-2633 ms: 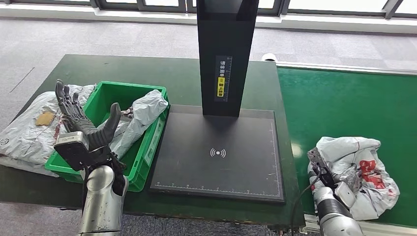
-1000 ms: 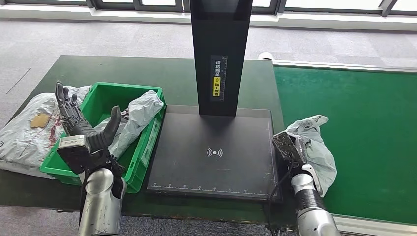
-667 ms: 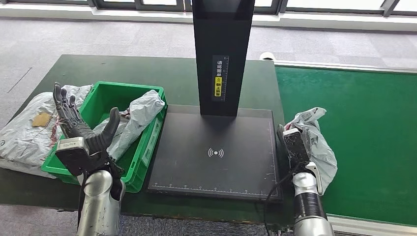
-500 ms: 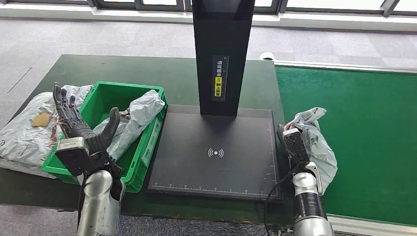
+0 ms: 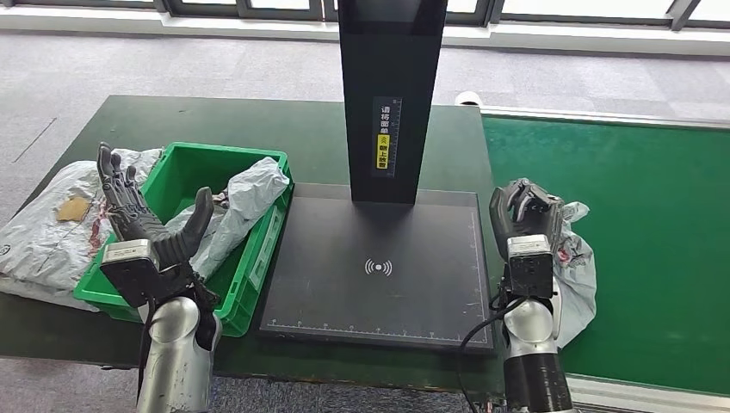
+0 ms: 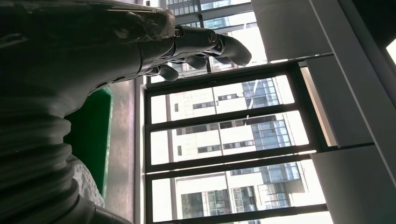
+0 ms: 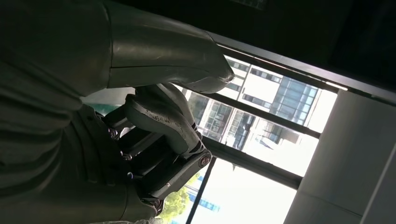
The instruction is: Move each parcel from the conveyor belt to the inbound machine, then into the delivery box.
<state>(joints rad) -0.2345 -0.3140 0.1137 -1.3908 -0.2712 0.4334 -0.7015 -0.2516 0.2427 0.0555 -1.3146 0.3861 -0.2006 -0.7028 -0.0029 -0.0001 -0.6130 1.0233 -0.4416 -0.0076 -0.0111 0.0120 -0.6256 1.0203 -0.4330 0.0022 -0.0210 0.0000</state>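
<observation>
The right hand (image 5: 527, 209) is raised just past the right edge of the inbound machine's black scanning plate (image 5: 379, 267), fingers curled but empty, beside a crumpled grey parcel (image 5: 575, 274). The parcel lies behind and below the hand, on the side away from the plate, its loose bulk resting on the green conveyor belt (image 5: 637, 224). Its long axis runs roughly top to bottom along the forearm. The plate's scan symbol (image 5: 380, 267) lies to the hand's left, so the carry most likely needs a leftward swing across the plate's edge.

The left hand (image 5: 142, 224) is held upright with fingers spread and holds nothing. It hovers over the near left corner of the green delivery box (image 5: 258, 258), which sits just left of the plate and already contains a grey parcel (image 5: 245, 202). This hand is farther from the parcel on the belt than the right.
</observation>
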